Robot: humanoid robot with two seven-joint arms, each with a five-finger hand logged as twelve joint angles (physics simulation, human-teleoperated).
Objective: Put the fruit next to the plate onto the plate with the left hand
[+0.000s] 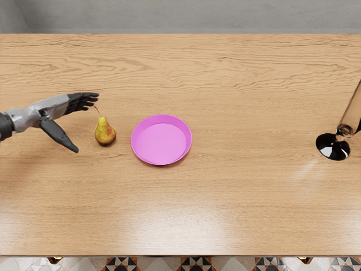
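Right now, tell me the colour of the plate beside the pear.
The plate is bright pink all over, seen best in the head view.

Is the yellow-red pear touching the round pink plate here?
Apart. The head view shows a strip of bare wooden table between the yellow-red pear and the round pink plate.
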